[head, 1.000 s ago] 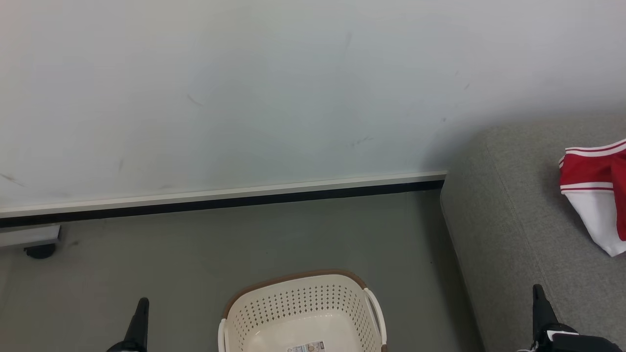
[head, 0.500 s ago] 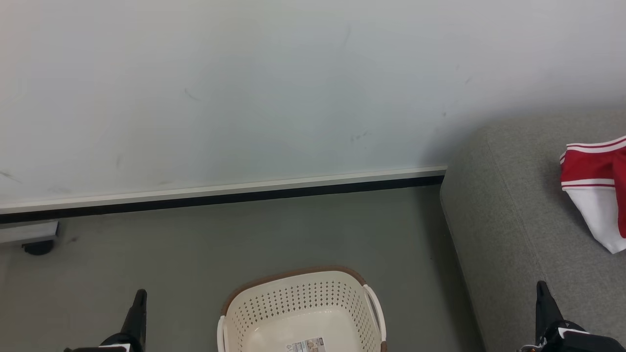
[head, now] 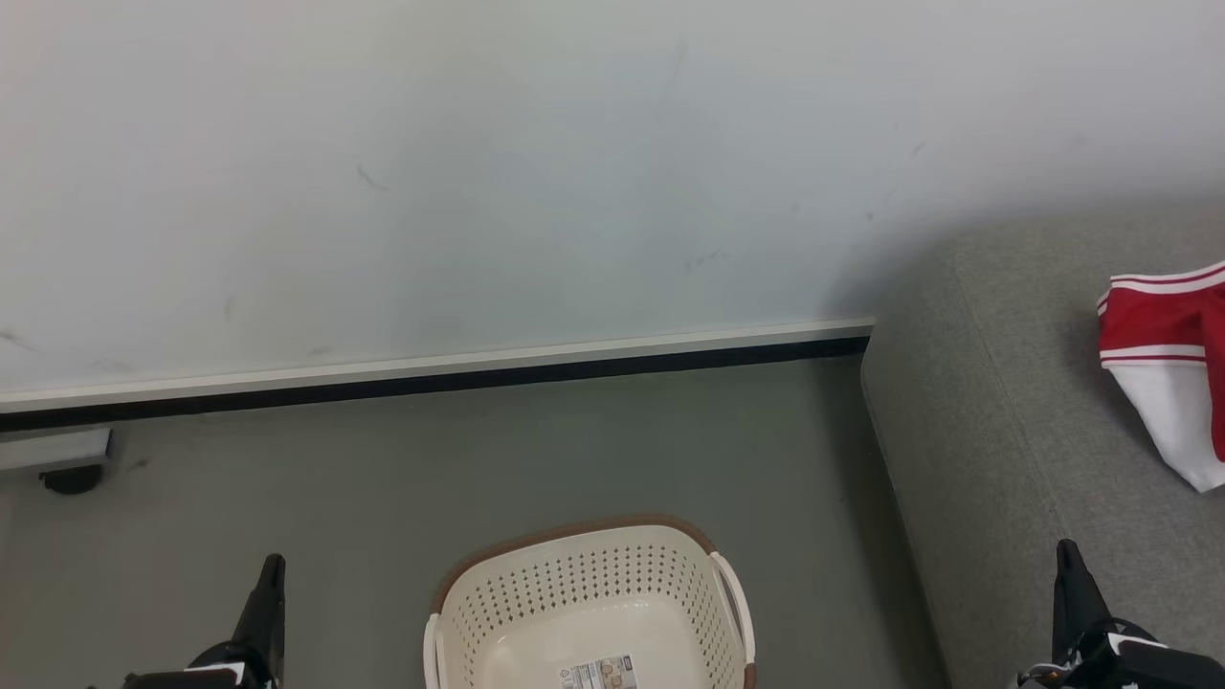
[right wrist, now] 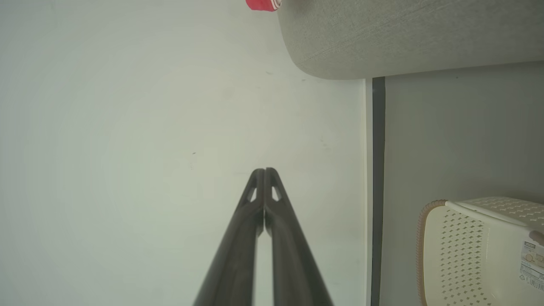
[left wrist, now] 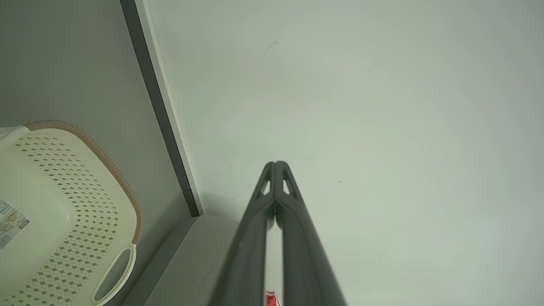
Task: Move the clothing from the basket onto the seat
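The red and white clothing [head: 1166, 364] lies on the light grey seat [head: 1014, 431] at the right edge of the head view; a red scrap of the clothing [right wrist: 262, 4] also peeks over the seat [right wrist: 403, 38] in the right wrist view. The cream basket [head: 589, 612] stands on the floor at bottom centre, with just a label sticker [head: 598, 673] showing on its bottom. My left gripper [head: 273, 566] is shut, empty, left of the basket. My right gripper [head: 1067, 553] is shut, empty, over the seat's front part. Both wrist views show the fingertips touching.
A pale wall [head: 478, 172] with a white and black skirting strip [head: 431, 378] runs behind the basket. A dark caster under a white base [head: 67, 474] sits at the far left. Grey-green floor [head: 478, 459] lies between basket and wall.
The whole head view has shifted slightly upward, so the camera moved. Both grippers show a little more at the bottom corners. The clothing and basket have stayed in place.
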You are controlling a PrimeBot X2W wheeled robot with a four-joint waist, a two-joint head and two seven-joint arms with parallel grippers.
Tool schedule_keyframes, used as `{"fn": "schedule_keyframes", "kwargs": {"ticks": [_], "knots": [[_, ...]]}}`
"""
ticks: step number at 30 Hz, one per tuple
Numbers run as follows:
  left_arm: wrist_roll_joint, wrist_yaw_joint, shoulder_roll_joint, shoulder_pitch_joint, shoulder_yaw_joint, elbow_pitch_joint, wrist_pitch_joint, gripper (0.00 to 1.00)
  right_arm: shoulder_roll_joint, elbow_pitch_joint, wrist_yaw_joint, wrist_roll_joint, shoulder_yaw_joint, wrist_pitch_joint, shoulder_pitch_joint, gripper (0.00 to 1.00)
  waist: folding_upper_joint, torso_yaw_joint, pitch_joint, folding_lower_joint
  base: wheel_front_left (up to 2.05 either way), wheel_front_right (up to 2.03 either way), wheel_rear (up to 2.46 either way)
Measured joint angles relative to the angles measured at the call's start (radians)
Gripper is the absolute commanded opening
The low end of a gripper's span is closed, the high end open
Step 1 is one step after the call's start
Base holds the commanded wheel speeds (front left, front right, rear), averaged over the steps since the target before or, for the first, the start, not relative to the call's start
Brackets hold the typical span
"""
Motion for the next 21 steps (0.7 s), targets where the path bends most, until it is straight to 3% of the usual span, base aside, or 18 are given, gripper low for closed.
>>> {"fn": "schedule_keyframes", "kwargs": {"ticks": [21], "knots": [[0.000, 0.000, 0.000, 0.000, 0.000, 0.000, 0.000, 0.00, 0.000, 0.000, 0.000, 0.000, 0.000, 0.000, -0.002, 0.00, 0.0000, 0.000, 0.000, -0.0001, 0.00, 0.00, 0.00]]}}
